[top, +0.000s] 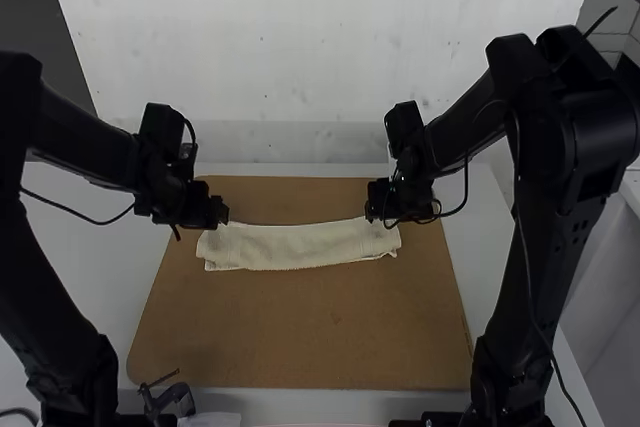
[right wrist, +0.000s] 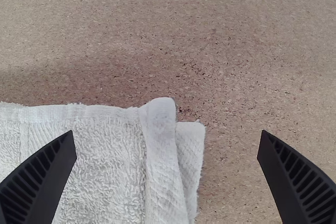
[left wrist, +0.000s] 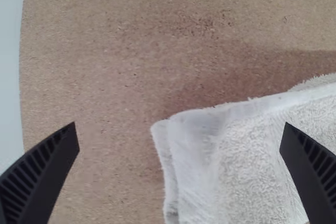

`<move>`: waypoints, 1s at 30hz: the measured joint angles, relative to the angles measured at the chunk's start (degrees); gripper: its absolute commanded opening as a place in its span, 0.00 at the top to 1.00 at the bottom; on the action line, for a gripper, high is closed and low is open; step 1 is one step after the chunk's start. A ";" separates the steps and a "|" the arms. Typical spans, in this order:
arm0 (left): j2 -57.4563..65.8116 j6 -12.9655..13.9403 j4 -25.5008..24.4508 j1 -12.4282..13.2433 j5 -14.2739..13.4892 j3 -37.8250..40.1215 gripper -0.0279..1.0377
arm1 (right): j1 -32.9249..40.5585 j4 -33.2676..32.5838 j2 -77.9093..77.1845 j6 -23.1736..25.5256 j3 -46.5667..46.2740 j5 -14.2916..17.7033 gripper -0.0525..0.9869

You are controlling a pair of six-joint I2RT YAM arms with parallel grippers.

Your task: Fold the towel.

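The white towel (top: 295,246) lies folded into a long narrow strip across the brown board. At its left end is my left gripper (top: 218,215); at its right end is my right gripper (top: 374,213). In the left wrist view, the towel's end (left wrist: 226,166) lies between the wide-apart fingers of the open left gripper (left wrist: 179,153). Layers show slightly offset along that short edge. The right wrist view has the towel's other end (right wrist: 121,161) below the right gripper (right wrist: 168,156), also open, with a lower layer sticking out past the upper one.
The brown board (top: 300,337) extends in front of the towel and a little behind it. Pale table surface (top: 85,267) borders the board. A small dark device (top: 170,397) stands at the near left edge, beside the left arm's base.
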 measured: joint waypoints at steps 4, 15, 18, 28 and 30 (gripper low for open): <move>-6.99 0.00 0.09 2.75 0.37 0.00 0.03 | -1.09 -3.67 -2.43 2.25 0.09 -0.72 0.10; -13.60 0.02 0.07 5.86 1.49 0.02 0.04 | -5.20 -11.50 4.00 9.99 5.22 -10.69 0.10; -13.57 0.20 0.07 6.78 2.05 0.02 0.04 | -5.03 -11.67 6.43 10.45 6.27 -10.40 0.13; -13.57 0.48 0.07 8.09 2.86 0.02 0.04 | -4.39 -14.40 8.72 10.84 9.18 -6.32 0.93; -13.60 0.48 0.07 8.52 3.17 0.02 0.04 | -3.78 -14.71 9.14 10.82 9.84 -6.62 0.94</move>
